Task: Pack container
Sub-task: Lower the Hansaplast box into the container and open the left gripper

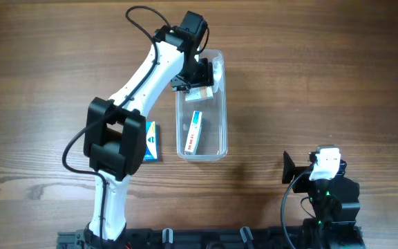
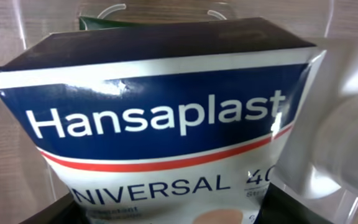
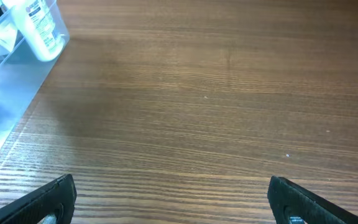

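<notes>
Container [image 1: 222,128], a long clear tub, lies on the worktop [image 1: 309,76] just toward 12 o'clock of its centre, with its long axis running 12 to 6 o'clock. Left jaws are closed on a Hansaplast box [image 2: 166,124] and hang at the tub's 12 o'clock end, within its outline; whether the box touches the tub floor cannot be told. A white bottle [image 2: 347,137] sits just at 3 o'clock of the held box, and a small blue-and-white box [image 1: 195,131] lies toward the tub's 6 o'clock end. Another blue box [image 1: 152,140] lies on the worktop at 9 o'clock of the tub, partly under the left arm. Right jaws are spread wide with nothing between them, parked at 5 o'clock of the tub and well apart from it. Judged handling: the tub's thin clear walls look light, slick and somewhat flexible, so it may slide if nudged, and the rim of a long side seems the best place to steady it. The held carton looks light and crushable, its printed panel appearing bowed, so a gentle grip across the broad faces suits it
</notes>
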Robot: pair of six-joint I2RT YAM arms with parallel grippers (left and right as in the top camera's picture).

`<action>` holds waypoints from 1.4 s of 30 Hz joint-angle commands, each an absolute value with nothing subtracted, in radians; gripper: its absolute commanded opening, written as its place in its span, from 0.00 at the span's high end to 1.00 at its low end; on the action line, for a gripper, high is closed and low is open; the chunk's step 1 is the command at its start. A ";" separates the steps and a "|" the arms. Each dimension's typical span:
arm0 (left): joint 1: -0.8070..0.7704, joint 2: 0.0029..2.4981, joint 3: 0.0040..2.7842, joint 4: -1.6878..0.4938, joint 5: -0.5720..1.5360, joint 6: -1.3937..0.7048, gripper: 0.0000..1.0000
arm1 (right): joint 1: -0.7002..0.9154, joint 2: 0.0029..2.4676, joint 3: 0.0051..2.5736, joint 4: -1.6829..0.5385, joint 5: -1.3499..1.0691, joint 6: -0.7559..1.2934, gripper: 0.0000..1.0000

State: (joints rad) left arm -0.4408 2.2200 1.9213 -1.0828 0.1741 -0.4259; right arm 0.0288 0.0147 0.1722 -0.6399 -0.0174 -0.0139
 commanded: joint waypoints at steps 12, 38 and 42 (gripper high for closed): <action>-0.384 2.202 1.924 -1.071 0.183 -0.454 0.09 | 0.025 0.007 0.168 -0.637 0.002 -0.026 0.00; -0.360 2.043 1.974 -1.024 0.196 -0.540 0.00 | 0.025 0.007 0.168 -0.637 0.002 -0.026 0.00; -0.301 1.970 1.975 -1.067 0.197 -0.540 0.00 | 0.025 0.007 0.168 -0.637 0.002 -0.027 0.00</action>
State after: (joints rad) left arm -0.3630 2.0796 1.9385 -1.0348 0.1875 -0.5259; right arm 0.0288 0.0147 0.1722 -0.6395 -0.0174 -0.0139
